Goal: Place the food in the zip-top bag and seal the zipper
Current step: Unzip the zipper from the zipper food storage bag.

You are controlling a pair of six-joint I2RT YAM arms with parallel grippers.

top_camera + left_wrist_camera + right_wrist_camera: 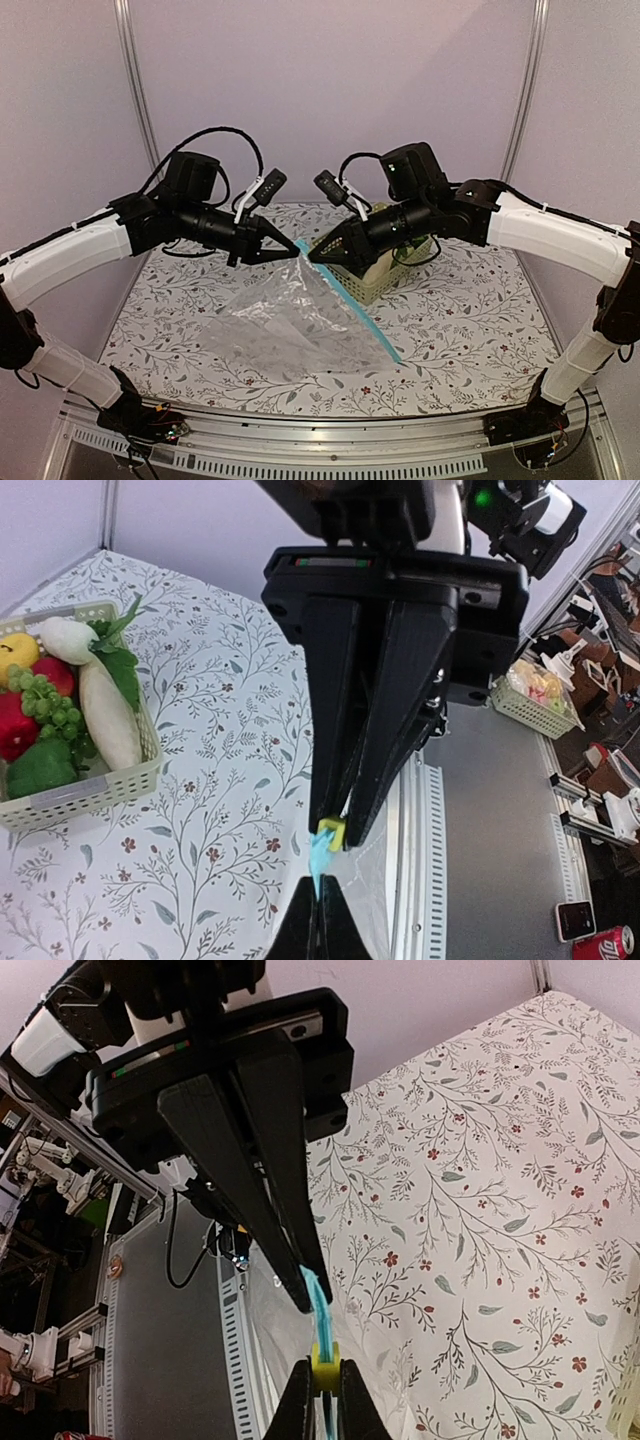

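The left tool (pixel 288 252) and the right tool (pixel 316 256) both squeeze tight on the high end of the thin light-blue zipper strip (pixel 352 308). The floppy see-through plastic bag (pixel 280 325) hangs from it onto the flowery worktop (pixel 470 320).

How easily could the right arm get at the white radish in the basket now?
Probably not yet: the right end effector is shut on the zipper's yellow slider, so it must let go first. The white radish lies uncovered in the basket.
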